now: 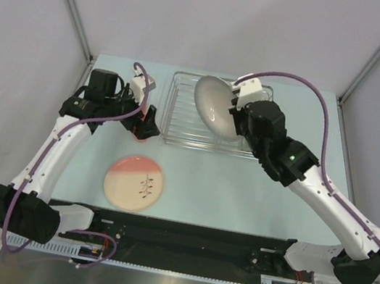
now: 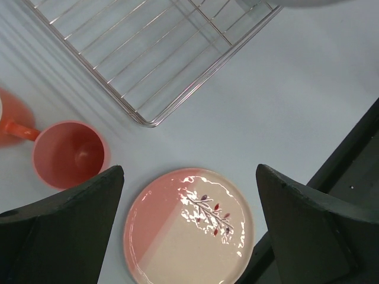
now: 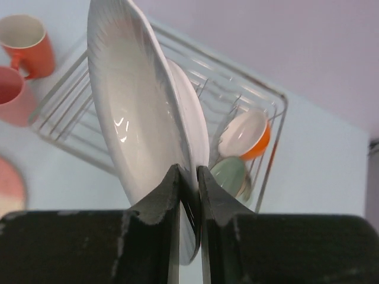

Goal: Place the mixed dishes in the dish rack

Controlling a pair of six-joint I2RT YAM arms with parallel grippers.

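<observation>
My right gripper [image 3: 188,171] is shut on the rim of the large white shallow plate [image 3: 142,118] and holds it on edge over the dish rack [image 1: 179,122]. In the top view the plate [image 1: 215,106] stands tilted above the rack, at my right gripper [image 1: 233,124]. The small white-and-orange bowl [image 3: 249,135] and the pale green bowl [image 3: 230,176] sit in the rack [image 3: 278,112]. My left gripper [image 2: 188,219] is open and empty above the cups; the cream-and-pink plate [image 2: 172,242] lies flat on the table [image 1: 135,184]. An orange cup and a pink cup stand left of the rack [image 2: 154,53].
The black front rail [image 1: 181,232] runs along the near table edge, close to the cream-and-pink plate. The left arm [image 1: 65,142] covers the cups in the top view. Grey walls stand at the left, right and back.
</observation>
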